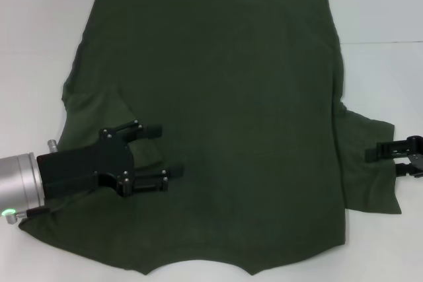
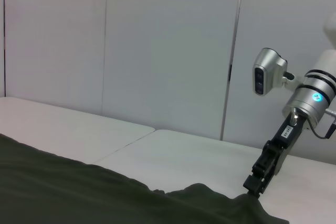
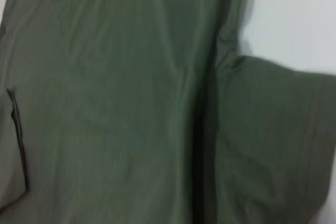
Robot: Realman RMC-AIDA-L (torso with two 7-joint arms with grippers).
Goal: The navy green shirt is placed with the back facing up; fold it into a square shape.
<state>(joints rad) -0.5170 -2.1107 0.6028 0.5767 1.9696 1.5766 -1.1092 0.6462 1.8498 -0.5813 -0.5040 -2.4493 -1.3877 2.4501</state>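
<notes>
We count one navy green shirt (image 1: 225, 117), spread flat on one white table (image 1: 386, 4). Two grippers: left gripper (image 1: 158, 153) wide above the left sleeve; right gripper (image 1: 371, 155) at the right sleeve's edge, spread unclear.

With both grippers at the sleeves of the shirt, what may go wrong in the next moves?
1. The left gripper is open above the already folded-in left sleeve; closing low may pinch several layers of the navy green shirt and drag the body.
2. The right gripper sits at the flat right sleeve's outer hem; such a shallow hold may slip.
3. The wrinkles near the left sleeve may get pressed into the fold.
</notes>
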